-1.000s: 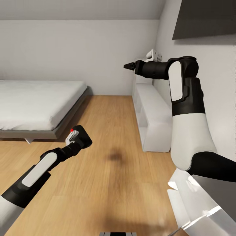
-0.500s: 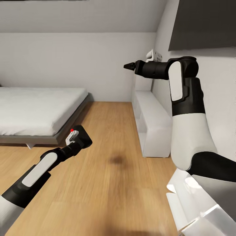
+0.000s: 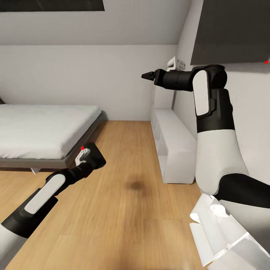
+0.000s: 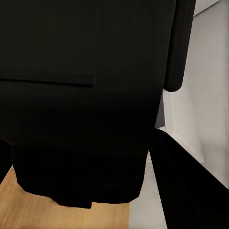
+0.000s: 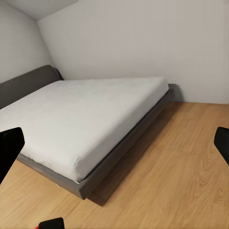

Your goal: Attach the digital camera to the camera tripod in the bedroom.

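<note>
The digital camera (image 3: 96, 157), a small black box with a round red button on top, is held low over the wood floor, with my left gripper (image 3: 89, 158) shut on it. In the left wrist view the camera's black body (image 4: 81, 95) sits right against the lens between the dark fingers (image 4: 191, 191). My right gripper (image 3: 147, 76) is raised at shoulder height and points left toward the bed; its fingertips (image 5: 9, 148) stand far apart in the right wrist view, open and empty. The camera tripod is out of view.
A grey bed (image 3: 41, 127) with a white mattress stands at the left. Low white cube shelves (image 3: 174, 142) run along the right wall under a dark TV (image 3: 228, 30). Light wood floor (image 3: 142, 210) lies between bed and shelves.
The whole picture has slid downward, so the head camera has moved; a dark skylight now shows at the upper left. Both arms keep their poses, the camera still held.
</note>
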You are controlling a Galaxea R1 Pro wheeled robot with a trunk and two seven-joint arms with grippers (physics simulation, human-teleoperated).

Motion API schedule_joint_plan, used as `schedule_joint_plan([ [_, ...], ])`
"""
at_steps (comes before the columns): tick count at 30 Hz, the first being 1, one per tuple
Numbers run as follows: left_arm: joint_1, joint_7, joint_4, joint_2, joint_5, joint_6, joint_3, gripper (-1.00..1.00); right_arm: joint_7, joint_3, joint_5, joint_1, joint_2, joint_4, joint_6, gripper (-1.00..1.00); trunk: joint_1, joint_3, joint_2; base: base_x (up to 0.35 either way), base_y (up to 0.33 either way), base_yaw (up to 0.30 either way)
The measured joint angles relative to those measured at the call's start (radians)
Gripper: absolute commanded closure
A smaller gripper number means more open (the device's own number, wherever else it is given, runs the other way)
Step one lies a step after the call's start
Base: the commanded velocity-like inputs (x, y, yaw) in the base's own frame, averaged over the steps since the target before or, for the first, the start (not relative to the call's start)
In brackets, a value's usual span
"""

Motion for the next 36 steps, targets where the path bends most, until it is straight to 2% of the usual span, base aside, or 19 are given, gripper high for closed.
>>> schedule_joint_plan([
  [10,0.0,0.002,-0.059,0.0,-0.001,0.004,-0.004,1.0,0.0,0.0,0.0,0.0,0.001,0.0,0.0,-1.0,0.0,0.0,0.0,-0.149,0.126,0.0],
  [19,0.0,0.002,-0.066,0.002,-0.001,0.004,-0.037,1.0,0.0,0.001,-0.002,0.001,0.002,0.0,0.0,-1.0,0.0,0.0,0.0,-0.228,0.252,0.0],
  [26,0.0,0.011,-0.066,0.006,-0.001,0.002,-0.042,1.0,-0.002,0.002,-0.004,0.002,0.004,0.009,0.0,-1.0,0.0,0.0,0.0,-0.232,0.266,0.0],
  [32,0.0,0.05,-0.067,0.008,-0.003,0.001,-0.043,1.0,0.0,0.001,-0.002,0.045,0.001,0.016,0.0,-1.0,0.001,0.0,0.0,-0.259,0.245,0.0],
  [36,0.0,0.086,-0.068,0.007,-0.003,0.001,-0.044,1.0,0.008,-0.002,-0.01,0.117,-0.001,-0.007,0.0,-1.0,0.001,0.0,0.0,-0.293,0.171,0.0],
])
